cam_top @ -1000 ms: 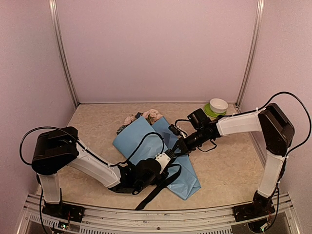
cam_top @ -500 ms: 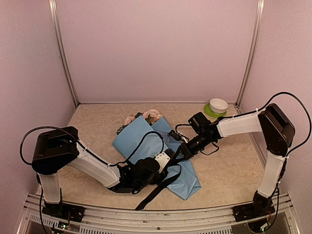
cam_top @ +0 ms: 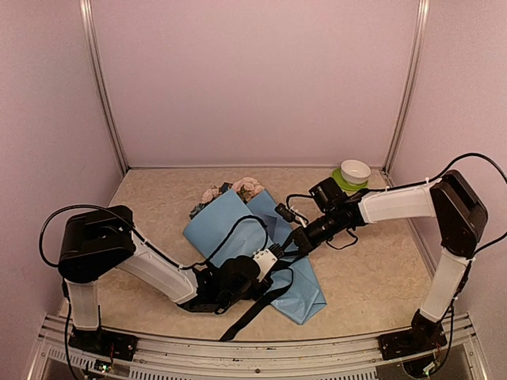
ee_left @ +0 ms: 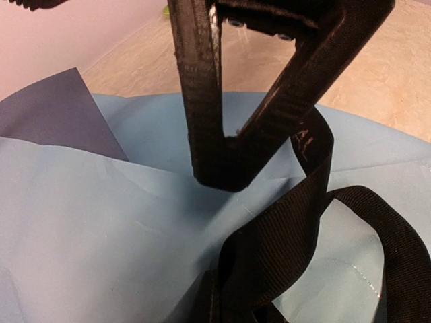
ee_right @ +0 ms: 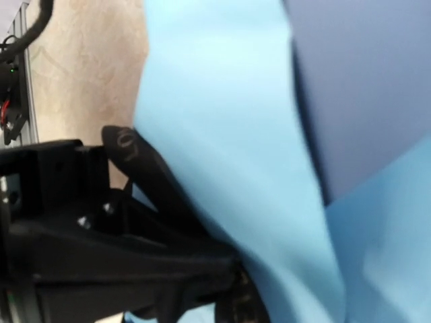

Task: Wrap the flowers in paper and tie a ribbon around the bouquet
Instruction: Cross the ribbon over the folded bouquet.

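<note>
The bouquet lies slantwise on the table, its flowers [cam_top: 242, 188] poking out of the far end of the light blue paper [cam_top: 226, 226]. The black ribbon [cam_top: 265, 299] loops over the cone's near end and trails toward the front rail. My left gripper [cam_top: 277, 252] is shut, its tips [ee_left: 219, 176] resting on the paper [ee_left: 101, 222]. The ribbon [ee_left: 289, 222] is pinched between its fingers. My right gripper [cam_top: 299, 241] is at the cone's right edge, shut [ee_right: 236, 266] where the ribbon [ee_right: 155, 175] runs into its tips beside the paper [ee_right: 222, 101].
A white bowl [cam_top: 355, 170] sits on a green plate [cam_top: 341, 182] at the back right corner. The metal rail [cam_top: 238, 348] runs along the near edge. Black cables hang from both arms, one [cam_top: 341, 237] lying on the table near the right wrist.
The right gripper slid a little toward the cone's right edge and closed its jaws there. The left arm and the bouquet stayed put.
</note>
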Available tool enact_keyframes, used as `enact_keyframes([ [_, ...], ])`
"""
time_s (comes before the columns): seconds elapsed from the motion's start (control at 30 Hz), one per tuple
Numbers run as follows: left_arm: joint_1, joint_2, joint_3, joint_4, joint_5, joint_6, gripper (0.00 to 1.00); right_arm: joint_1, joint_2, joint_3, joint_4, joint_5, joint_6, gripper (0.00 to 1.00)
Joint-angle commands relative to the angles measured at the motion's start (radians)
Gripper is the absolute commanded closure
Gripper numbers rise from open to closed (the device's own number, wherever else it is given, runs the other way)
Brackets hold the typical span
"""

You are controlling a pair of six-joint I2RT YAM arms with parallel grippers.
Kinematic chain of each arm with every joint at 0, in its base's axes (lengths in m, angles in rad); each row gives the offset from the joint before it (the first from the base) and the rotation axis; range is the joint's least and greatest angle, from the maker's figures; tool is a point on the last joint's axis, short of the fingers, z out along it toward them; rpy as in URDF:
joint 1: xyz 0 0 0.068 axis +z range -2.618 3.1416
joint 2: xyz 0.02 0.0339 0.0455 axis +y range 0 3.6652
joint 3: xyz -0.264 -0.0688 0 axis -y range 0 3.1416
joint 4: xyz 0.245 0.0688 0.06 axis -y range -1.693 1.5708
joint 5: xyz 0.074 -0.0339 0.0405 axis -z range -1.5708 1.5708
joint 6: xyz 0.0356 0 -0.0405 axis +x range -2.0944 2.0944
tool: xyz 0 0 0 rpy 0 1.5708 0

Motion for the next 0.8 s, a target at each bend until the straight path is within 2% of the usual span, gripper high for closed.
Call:
enact_keyframes([
  [0.0, -0.007, 0.008, -0.015, 0.104, -0.008, 0.033, 1.00, 0.010, 0.047, 0.025, 0.019, -0.010, -0.008, 0.97],
  [0.27, -0.010, 0.006, -0.032, 0.153, -0.012, 0.076, 1.00, 0.011, 0.103, 0.067, -0.015, -0.050, -0.040, 0.94],
  [0.4, -0.007, 0.010, -0.026, 0.152, -0.048, 0.092, 1.00, 0.013, 0.070, 0.035, -0.017, -0.078, -0.057, 0.81],
  [0.53, 0.000, 0.003, -0.026, 0.156, -0.038, 0.093, 1.00, 0.018, 0.064, 0.004, -0.025, -0.044, -0.055, 0.72],
  [0.77, 0.009, -0.008, -0.026, 0.159, -0.035, 0.086, 1.00, 0.038, 0.031, -0.031, -0.040, -0.044, -0.055, 0.72],
])
